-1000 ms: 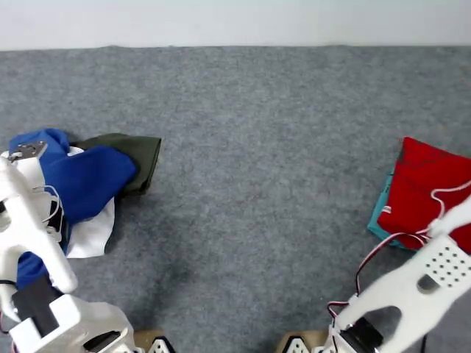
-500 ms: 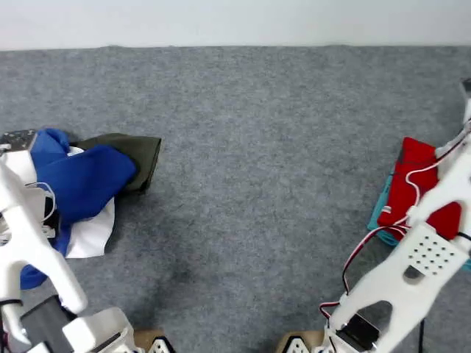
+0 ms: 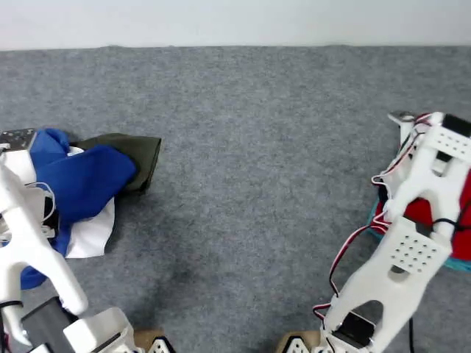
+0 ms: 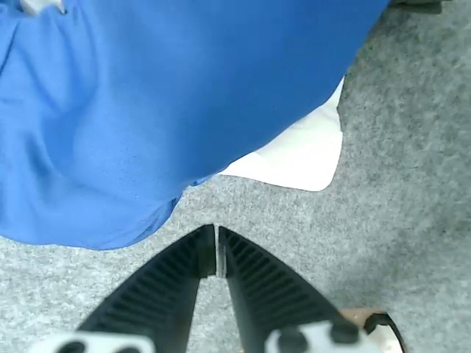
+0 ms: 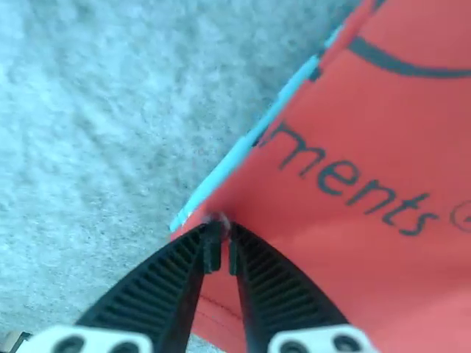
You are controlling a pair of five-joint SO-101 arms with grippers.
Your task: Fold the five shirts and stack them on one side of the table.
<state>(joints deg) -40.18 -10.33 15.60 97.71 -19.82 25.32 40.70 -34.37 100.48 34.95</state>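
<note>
Grey felt tabletop [image 3: 280, 147]; unfolded blue shirt [image 4: 147, 110] heaped at left edge, just ahead of left hand [image 4: 218, 254], closed and empty; right hand [image 5: 221, 246] closed at red shirt [image 5: 368, 147] corner, opposite side; grip on cloth unclear; left arm nearer blue shirt.

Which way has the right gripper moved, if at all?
Yes: the right gripper came in from the right edge, leftward to the red shirt's near-left corner.

A grey felt-like mat [image 3: 257, 147] spreads from edge to edge as the work surface, its nap slightly mottled, with a darker smudge [image 3: 173, 283] toward 7 o'clock. Along the 12 o'clock edge a plain white wall [image 3: 235, 22] runs the full width, meeting the mat in a straight line.
</note>
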